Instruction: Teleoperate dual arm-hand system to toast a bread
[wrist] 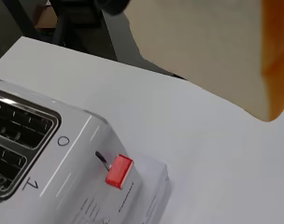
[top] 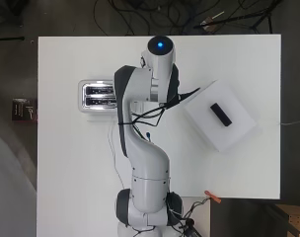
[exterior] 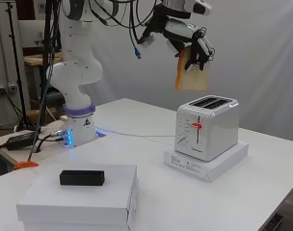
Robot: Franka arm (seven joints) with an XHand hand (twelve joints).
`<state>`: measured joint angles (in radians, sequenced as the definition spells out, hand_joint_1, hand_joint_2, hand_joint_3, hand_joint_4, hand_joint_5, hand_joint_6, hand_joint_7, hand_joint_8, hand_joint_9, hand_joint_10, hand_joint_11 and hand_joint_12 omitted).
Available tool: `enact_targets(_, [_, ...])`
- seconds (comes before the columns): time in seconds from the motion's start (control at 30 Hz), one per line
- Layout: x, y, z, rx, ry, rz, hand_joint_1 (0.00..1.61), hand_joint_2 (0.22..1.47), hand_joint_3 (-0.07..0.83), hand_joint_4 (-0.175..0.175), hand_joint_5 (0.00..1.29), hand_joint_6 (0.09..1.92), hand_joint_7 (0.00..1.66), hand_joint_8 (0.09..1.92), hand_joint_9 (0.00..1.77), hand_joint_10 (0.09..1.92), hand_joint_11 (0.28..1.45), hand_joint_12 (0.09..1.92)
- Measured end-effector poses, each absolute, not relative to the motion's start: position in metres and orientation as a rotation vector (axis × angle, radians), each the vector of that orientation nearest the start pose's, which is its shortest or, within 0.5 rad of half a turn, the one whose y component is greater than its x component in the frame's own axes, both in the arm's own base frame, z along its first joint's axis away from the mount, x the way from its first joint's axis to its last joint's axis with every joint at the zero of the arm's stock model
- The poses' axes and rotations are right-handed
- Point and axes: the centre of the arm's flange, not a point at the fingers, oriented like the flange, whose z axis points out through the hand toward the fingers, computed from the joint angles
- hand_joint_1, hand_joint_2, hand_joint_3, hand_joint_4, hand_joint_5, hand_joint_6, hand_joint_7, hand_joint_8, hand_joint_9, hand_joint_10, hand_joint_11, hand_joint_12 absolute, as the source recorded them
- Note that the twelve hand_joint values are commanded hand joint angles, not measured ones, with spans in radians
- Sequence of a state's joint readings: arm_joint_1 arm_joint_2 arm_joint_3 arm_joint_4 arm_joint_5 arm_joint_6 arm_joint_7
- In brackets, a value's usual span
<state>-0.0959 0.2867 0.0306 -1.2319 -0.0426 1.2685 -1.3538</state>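
Observation:
In the side view the hand (exterior: pixel 193 44) is curled round the top of a slice of bread (exterior: pixel 191 77), which hangs upright in the air just above and a little left of the white toaster (exterior: pixel 207 126). The toaster's two slots (exterior: pixel 211 102) are empty, and its red lever (exterior: pixel 196 126) sits high. From overhead the arm covers the hand and the bread; only the toaster (top: pixel 96 96) shows, left of the arm. The wrist view has the bread (wrist: pixel 212 51) close up, the toaster's slots (wrist: pixel 16 140) and the red lever (wrist: pixel 118 171) below it.
The toaster stands on a flat white box (exterior: pixel 206 163). A second white box (exterior: pixel 79 197) carrying a small black block (exterior: pixel 82 177) (top: pixel 220 114) lies nearer the side camera, right of the arm from overhead. Cables run from the arm's base.

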Motion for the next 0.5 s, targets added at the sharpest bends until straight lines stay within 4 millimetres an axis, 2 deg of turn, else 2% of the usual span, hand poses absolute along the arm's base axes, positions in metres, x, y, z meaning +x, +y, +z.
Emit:
enact_targets(0.03, [0.615,-0.035,0.599,-2.386,-1.821,0.293,1.24,1.15,0.0,-0.175,0.79,1.07,1.06,1.07,1.25,0.69,0.64,0.82])
enact_targets(0.1, [0.624,-0.003,0.618,-2.358,-1.915,0.231,1.24,1.15,0.0,-0.175,0.78,1.07,1.06,1.07,1.23,0.78,0.64,0.89])
enact_targets(0.13, [0.626,0.012,0.618,-2.33,-1.958,0.225,1.13,1.17,0.0,-0.049,0.79,1.13,1.09,0.92,1.22,0.83,0.64,0.98])
enact_targets(0.17, [0.627,0.027,0.614,-2.301,-2.003,0.227,1.04,1.19,0.0,0.052,0.8,1.18,1.14,0.75,1.2,0.89,0.63,1.08])
enact_targets(0.2, [0.626,0.042,0.607,-2.268,-2.042,0.24,0.98,1.2,0.001,0.113,0.8,1.21,1.19,0.61,1.19,0.95,0.62,1.15])
enact_targets(0.23, [0.625,0.055,0.597,-2.235,-2.074,0.257,0.96,1.2,0.0,0.145,0.81,1.22,1.23,0.52,1.18,0.99,0.62,1.18])
enact_targets(0.3, [0.618,0.083,0.569,-2.163,-2.133,0.306,0.95,1.19,-0.002,0.169,0.84,1.2,1.28,0.45,1.19,1.04,0.61,1.21])
enact_targets(0.4, [0.594,0.122,0.516,-2.042,-2.211,0.397,0.95,1.18,0.0,0.175,0.84,1.19,1.31,0.37,1.19,1.0,0.6,1.17])
enact_targets(0.43, [0.585,0.133,0.5,-2.008,-2.234,0.42,1.06,1.16,-0.001,0.049,0.86,1.11,1.25,0.55,1.2,0.94,0.6,1.11])
enact_targets(0.47, [0.576,0.144,0.487,-1.976,-2.256,0.439,1.15,1.14,0.0,-0.052,0.86,1.06,1.2,0.71,1.2,0.89,0.59,1.07])
enact_targets(0.5, [0.568,0.152,0.477,-1.952,-2.274,0.449,1.2,1.13,0.001,-0.113,0.86,1.04,1.16,0.82,1.21,0.86,0.6,1.04])
